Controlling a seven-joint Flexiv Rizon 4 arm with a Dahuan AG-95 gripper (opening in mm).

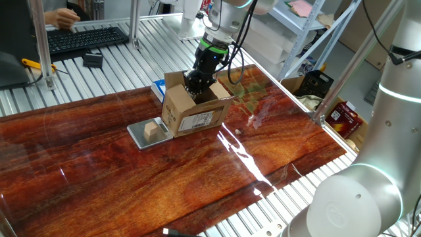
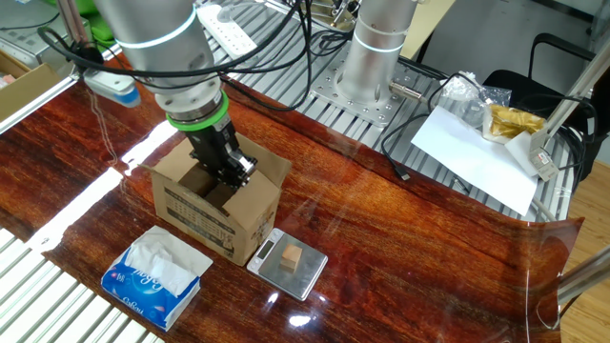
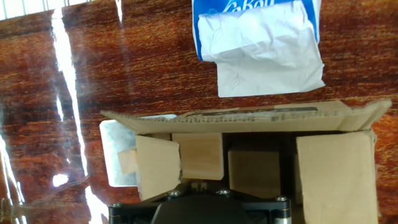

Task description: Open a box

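The box (image 1: 197,113) is a small brown carton with a white label on its side, standing on the wooden table (image 1: 131,191). Its top flaps stand up or fold inward, so the top gapes. My gripper (image 1: 196,84) reaches down from above into that opening, its fingers close together and shut, with the tips hidden below the rim. From the other side, the gripper (image 2: 222,168) sits between the raised flaps of the box (image 2: 214,205). In the hand view the gripper (image 3: 198,182) is over the inner flaps of the box (image 3: 249,118); I see nothing clamped between the fingers.
A blue-and-white tissue packet (image 2: 152,276) lies beside the box. On the other side a small grey scale (image 2: 305,274) carries a tan wooden cube (image 2: 292,255). A second robot arm (image 1: 388,131) stands at the table's right, with a keyboard (image 1: 85,37) at the back.
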